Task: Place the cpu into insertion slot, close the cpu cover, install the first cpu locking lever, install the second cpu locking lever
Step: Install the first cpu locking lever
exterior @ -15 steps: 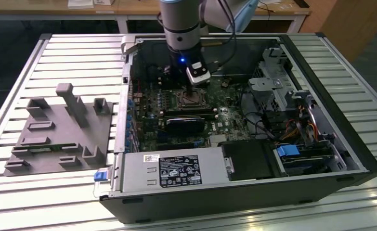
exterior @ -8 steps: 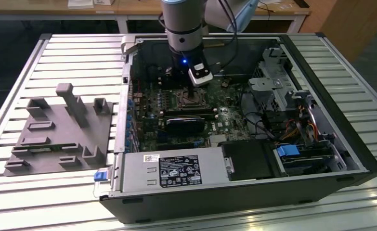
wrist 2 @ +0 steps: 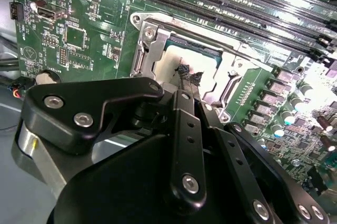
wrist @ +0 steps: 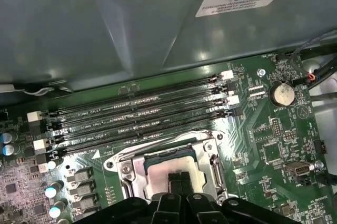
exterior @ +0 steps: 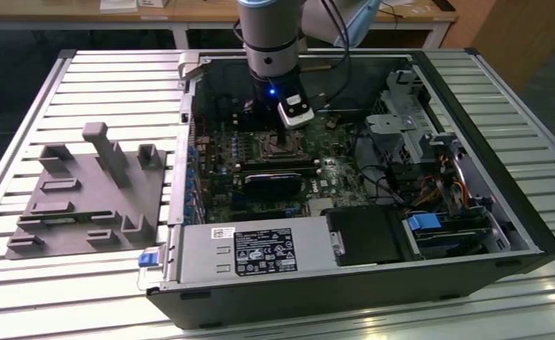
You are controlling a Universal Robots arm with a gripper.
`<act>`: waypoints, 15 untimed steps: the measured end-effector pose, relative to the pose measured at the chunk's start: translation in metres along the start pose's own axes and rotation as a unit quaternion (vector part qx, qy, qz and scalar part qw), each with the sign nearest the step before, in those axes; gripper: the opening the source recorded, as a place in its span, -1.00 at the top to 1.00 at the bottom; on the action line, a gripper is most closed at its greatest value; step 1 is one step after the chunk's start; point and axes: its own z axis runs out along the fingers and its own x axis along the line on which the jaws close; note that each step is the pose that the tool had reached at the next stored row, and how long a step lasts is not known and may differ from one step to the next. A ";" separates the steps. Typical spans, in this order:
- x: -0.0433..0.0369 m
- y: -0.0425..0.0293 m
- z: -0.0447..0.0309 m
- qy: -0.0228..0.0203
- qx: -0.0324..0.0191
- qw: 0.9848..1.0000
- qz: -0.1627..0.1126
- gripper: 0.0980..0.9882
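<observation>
Chip (wrist: 176, 167) sits in socket (wrist 2: 158, 50) on green board (wrist: 274, 145) — placing step, judged near done. Gripper (wrist: 180, 179) directly above, fingertips (wrist 2: 190, 76) pressed together on chip top. Metal frame (wrist: 129, 174) rings socket. Release calls for straight, gentle lift.

Grey fixture block (exterior: 88, 191) lies beside the open computer case (exterior: 353, 283).

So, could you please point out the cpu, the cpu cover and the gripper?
cpu (wrist: 174, 163): first wrist view, silver top.
cpu cover (wrist: 128, 172): first wrist view, frame's side bar.
gripper (wrist: 180, 178): first wrist view, between its fingertips.
</observation>
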 end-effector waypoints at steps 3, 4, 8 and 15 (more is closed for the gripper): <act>-0.0002 0.0001 -0.0014 0.000 0.000 1.000 -0.001 0.98; -0.0004 0.0002 -0.0030 0.000 0.000 1.000 -0.001 0.98; -0.0014 0.0008 -0.0102 0.000 0.000 1.000 -0.001 0.98; -0.0034 0.0020 -0.0253 0.000 0.000 1.000 -0.001 0.98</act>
